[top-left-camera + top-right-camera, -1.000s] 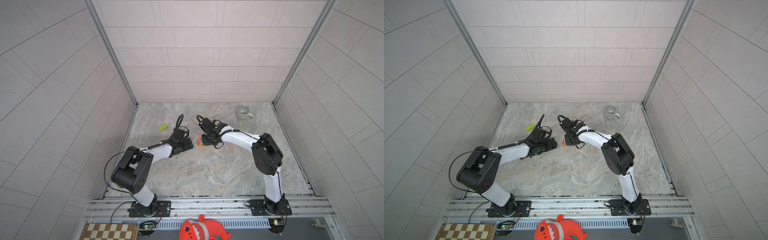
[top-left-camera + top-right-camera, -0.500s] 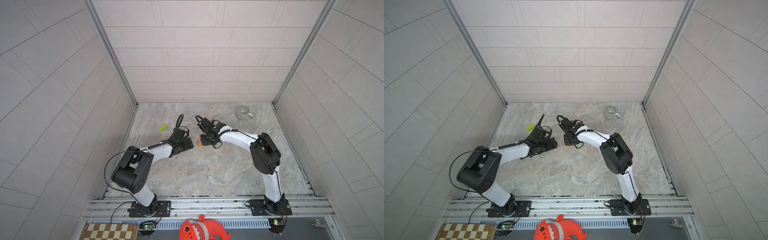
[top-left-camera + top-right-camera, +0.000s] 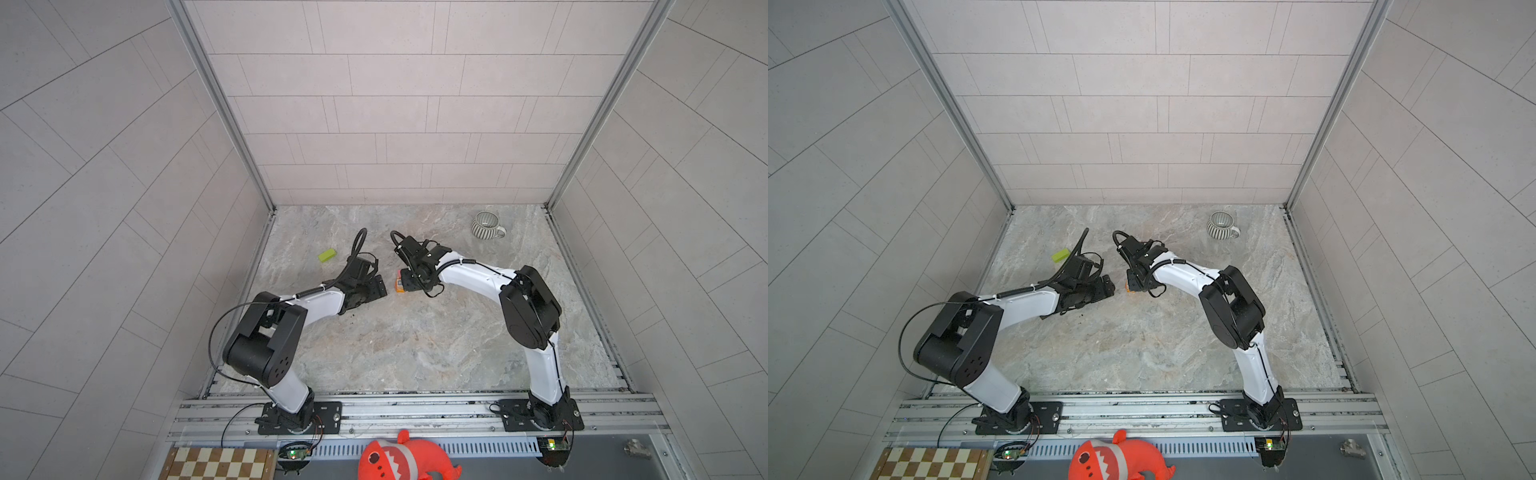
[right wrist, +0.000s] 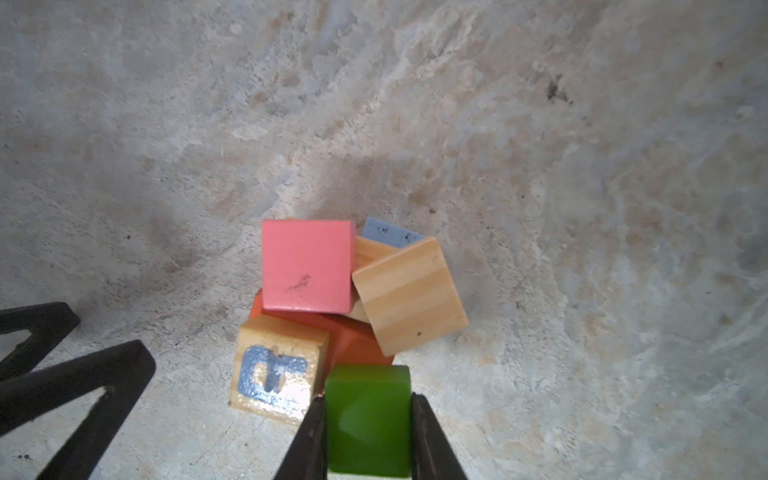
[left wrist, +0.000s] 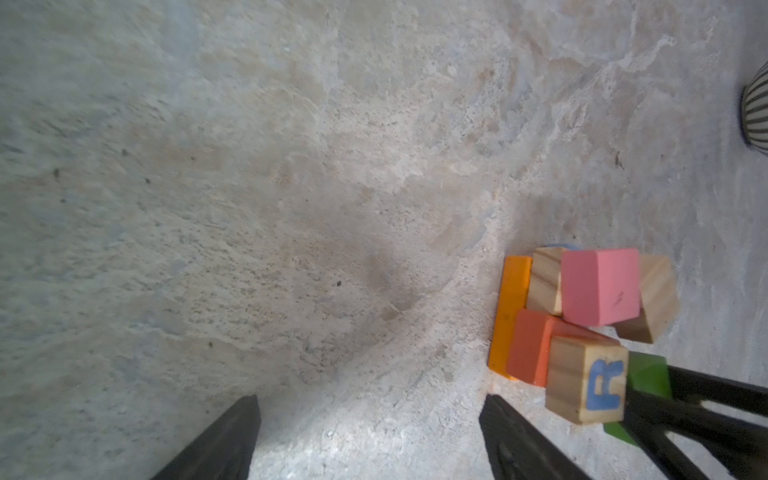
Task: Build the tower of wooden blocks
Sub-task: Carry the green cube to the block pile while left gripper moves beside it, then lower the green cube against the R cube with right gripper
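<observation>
Right gripper [image 4: 366, 400] pinches a green wooden block [image 4: 368, 419].
Set it flat atop the red-orange block; left gripper [image 5: 370, 399], nearby, gapes empty.

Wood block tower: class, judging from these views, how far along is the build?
Done: blocks are loosely gathered, the pink block sitting on lower ones, including the orange block. In hand: the right gripper is shut on the green block beside the lettered block; the left gripper is open and empty. Left: placing the green block, fetching the lime block, and squaring everything up.
</observation>
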{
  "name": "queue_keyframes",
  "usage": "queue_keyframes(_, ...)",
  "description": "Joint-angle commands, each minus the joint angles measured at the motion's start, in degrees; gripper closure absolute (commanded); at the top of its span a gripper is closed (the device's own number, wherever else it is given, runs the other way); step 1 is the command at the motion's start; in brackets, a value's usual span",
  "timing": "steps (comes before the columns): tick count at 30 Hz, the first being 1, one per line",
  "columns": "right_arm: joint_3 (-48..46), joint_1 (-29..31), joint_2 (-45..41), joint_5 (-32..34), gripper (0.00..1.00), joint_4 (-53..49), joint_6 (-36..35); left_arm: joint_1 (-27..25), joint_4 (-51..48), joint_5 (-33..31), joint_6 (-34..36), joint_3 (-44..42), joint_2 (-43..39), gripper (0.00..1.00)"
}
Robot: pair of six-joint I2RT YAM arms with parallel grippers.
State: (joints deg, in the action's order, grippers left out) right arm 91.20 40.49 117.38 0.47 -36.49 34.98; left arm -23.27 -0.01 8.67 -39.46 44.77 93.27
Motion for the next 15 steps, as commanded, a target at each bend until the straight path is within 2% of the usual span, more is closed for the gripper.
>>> queue_keyframes(1,1.3,0.1,0.7,1.5,0.73,-0.6,0.9,0.0,0.4,-0.1,-0.2,0.6,0.3,0.11)
queue_keyframes(15,1.2,-0.6,0.6,2.0,0.72,-0.2,2.1,0.0,0.7,0.0,-0.3,0.2,0.1,0.11)
